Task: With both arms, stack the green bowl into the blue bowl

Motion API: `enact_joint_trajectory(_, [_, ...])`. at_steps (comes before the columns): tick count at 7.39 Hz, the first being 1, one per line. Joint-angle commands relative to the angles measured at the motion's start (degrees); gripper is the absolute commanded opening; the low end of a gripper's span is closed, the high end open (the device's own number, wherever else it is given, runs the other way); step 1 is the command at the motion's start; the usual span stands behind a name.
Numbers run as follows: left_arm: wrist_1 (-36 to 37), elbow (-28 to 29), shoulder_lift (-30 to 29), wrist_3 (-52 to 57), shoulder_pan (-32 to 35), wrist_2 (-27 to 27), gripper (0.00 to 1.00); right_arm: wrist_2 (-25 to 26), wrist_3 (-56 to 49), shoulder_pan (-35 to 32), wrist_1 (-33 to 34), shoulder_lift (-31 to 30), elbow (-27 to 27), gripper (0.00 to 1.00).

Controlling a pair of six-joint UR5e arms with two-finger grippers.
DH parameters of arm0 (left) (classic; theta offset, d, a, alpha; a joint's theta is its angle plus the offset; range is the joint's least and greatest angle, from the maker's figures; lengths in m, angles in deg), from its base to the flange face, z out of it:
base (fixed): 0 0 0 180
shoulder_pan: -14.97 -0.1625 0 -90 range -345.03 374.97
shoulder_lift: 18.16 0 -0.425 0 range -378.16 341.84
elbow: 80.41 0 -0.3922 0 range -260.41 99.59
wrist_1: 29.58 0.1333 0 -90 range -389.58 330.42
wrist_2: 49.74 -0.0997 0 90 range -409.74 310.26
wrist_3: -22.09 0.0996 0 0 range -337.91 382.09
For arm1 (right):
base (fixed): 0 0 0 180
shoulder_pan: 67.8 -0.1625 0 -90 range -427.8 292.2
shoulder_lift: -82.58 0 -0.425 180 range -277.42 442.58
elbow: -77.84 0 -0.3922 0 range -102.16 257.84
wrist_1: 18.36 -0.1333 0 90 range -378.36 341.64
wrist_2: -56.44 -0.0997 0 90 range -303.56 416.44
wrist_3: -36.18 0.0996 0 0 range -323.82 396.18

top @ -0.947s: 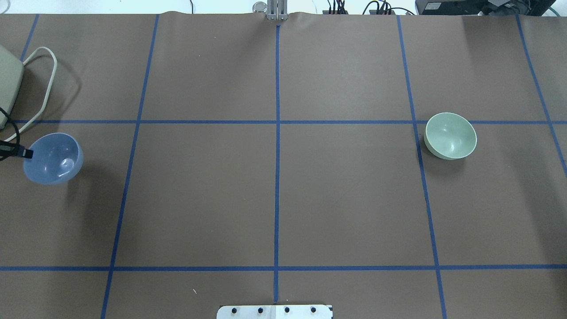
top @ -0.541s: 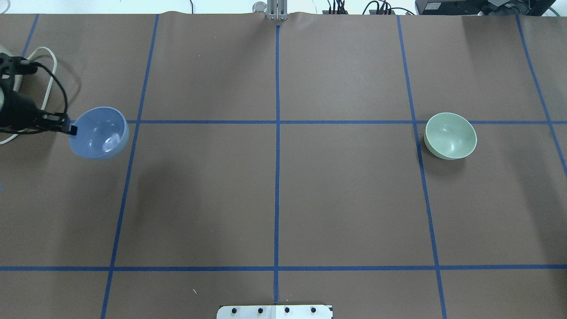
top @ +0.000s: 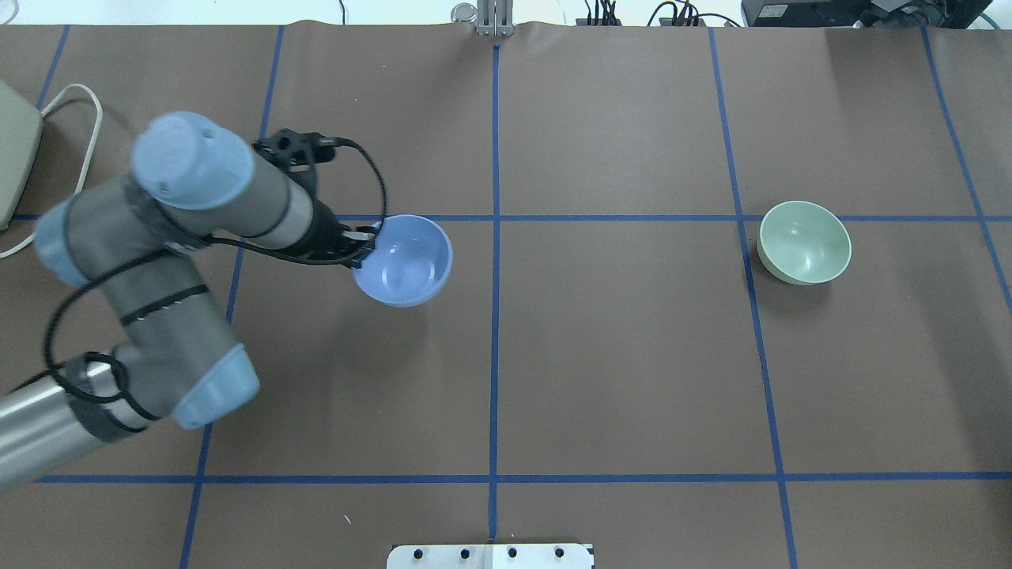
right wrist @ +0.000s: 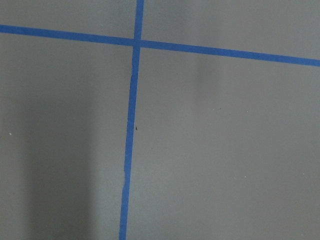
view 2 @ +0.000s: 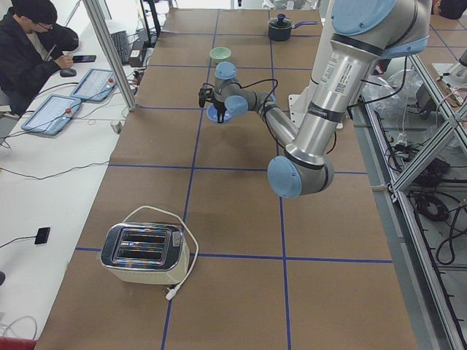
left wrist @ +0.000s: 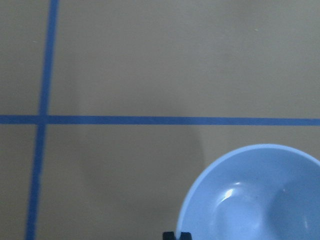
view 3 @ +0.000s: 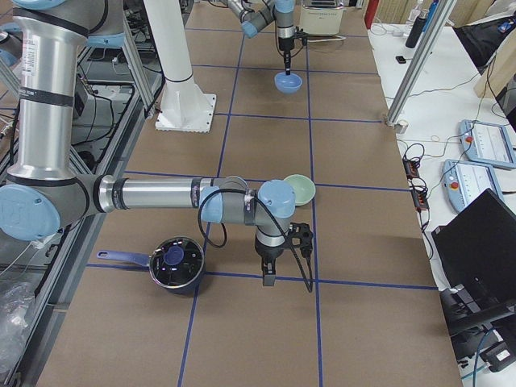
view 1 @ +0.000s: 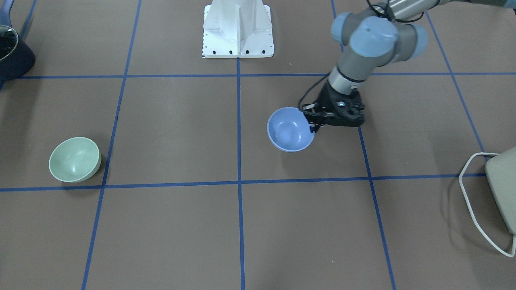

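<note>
The blue bowl [top: 407,265] hangs a little above the table, just left of the centre line, held by its rim. My left gripper [top: 360,245] is shut on that rim; it also shows in the front view [view 1: 312,123], with the blue bowl [view 1: 290,131] beside it. In the left wrist view the blue bowl [left wrist: 255,200] fills the lower right. The green bowl [top: 805,243] stands upright and alone on the table's right side. My right gripper [view 3: 268,280] shows only in the exterior right view, near the green bowl [view 3: 300,188]; I cannot tell whether it is open or shut.
A toaster [view 2: 144,253] with a white cable stands at the table's left end. A dark pot [view 3: 176,264] sits at the right end next to my right arm. The white pedestal [view 1: 238,28] stands at the robot's edge of the table.
My left arm has carried the blue bowl from the table's left edge rightward, close to the centre line. The green bowl has not moved.
</note>
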Motion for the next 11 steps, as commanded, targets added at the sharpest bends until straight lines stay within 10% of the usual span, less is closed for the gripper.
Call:
enact_joint_trajectory(1, [2.6, 8.1, -10.3, -5.8, -6.0, -5.9, 0.00, 0.0, 0.0, 0.0, 0.0, 0.1, 0.0, 1.00])
enact_joint_trajectory(8, [2.2, 8.3, -10.5, -5.8, -9.3, -9.0, 0.04, -0.1, 0.0, -0.1, 0.0, 0.1, 0.2, 1.00])
enact_joint_trajectory(11, [2.1, 8.1, -10.5, -5.7, -9.4, -9.0, 0.51, -0.1, 0.0, -0.1, 0.0, 0.1, 0.2, 1.00])
